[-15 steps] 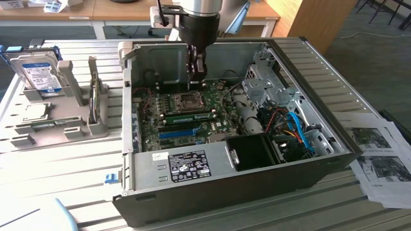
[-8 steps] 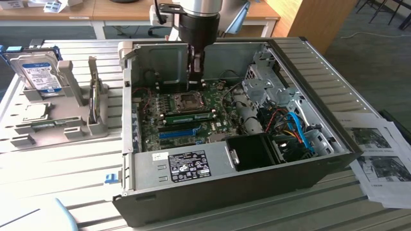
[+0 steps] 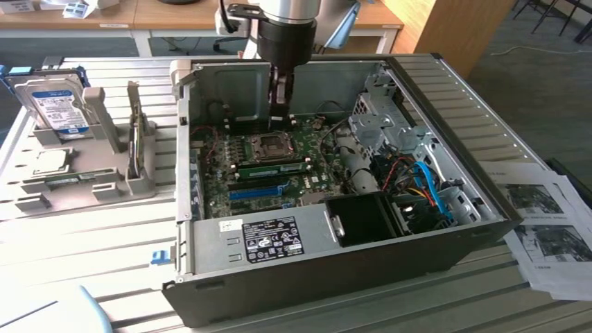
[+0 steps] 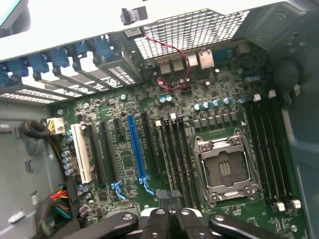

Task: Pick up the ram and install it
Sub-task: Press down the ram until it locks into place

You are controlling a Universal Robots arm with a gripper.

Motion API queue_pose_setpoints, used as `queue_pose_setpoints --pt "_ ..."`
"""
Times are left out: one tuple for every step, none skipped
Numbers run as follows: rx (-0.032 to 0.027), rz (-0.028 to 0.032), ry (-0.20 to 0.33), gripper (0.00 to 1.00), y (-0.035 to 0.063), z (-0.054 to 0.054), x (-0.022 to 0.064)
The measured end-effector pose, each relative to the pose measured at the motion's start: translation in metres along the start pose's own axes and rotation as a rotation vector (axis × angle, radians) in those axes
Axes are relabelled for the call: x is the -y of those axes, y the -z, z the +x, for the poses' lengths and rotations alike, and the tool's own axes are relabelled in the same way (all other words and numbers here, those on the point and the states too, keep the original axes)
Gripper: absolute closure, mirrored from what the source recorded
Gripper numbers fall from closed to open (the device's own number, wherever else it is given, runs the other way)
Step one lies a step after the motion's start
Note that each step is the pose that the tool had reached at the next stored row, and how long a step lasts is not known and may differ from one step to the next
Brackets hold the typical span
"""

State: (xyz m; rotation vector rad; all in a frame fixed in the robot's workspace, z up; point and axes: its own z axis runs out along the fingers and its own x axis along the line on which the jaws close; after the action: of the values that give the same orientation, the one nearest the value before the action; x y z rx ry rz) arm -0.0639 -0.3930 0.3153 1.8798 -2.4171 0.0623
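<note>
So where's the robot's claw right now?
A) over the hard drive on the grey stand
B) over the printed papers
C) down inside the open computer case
C: the gripper hangs inside the computer case, above the motherboard, holding nothing.

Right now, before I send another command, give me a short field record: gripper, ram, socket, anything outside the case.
gripper: inside the open case, low over the motherboard, next to the CPU socket
ram: green stick lying along the board between the socket and the blue slot; seating cannot be told
CPU socket: empty
outside the case: hard drive upright in a grey fixture, on the exterior view's left
</note>
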Motion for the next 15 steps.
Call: queue_pose_setpoints --pt "0.0022 -0.0008 -0.003 0.91 0.0 0.0 0.0" --pt "0.0065 -0.002 -0.005 0.91 -0.0001 0.0 0.0" --pt "0.0095 -0.0031 -0.008 0.91 0.0 0.0 0.0" --pt "0.0116 -0.0038 -0.011 0.91 0.0 -0.0001 0.0" --pt "0.0134 -0.0046 -0.014 0.91 0.0 -0.0001 0.0" --pt "0.0151 -0.0053 -0.018 0.91 0.0 -0.0001 0.0" --pt "0.0169 -0.0062 -0.023 0.91 0.0 -0.0001 0.0" --pt "0.019 -0.0071 -0.029 0.91 0.0 -0.0001 0.0" --pt "0.0212 -0.0083 -0.037 0.91 0.0 -0.0001 0.0" --pt "0.0233 -0.0096 -0.047 0.91 0.0 0.0 0.0" --pt "0.0253 -0.0109 -0.057 0.91 0.0 0.0 0.0" --pt "0.0274 -0.0122 -0.068 0.91 0.0 0.0 0.0" --pt "0.0292 -0.0135 -0.079 0.91 0.0 0.0 0.0" --pt "0.0311 -0.0149 -0.09 0.91 0.0 -0.0001 0.0" --pt "0.0328 -0.0162 -0.102 0.91 0.0 0.0 0.0"
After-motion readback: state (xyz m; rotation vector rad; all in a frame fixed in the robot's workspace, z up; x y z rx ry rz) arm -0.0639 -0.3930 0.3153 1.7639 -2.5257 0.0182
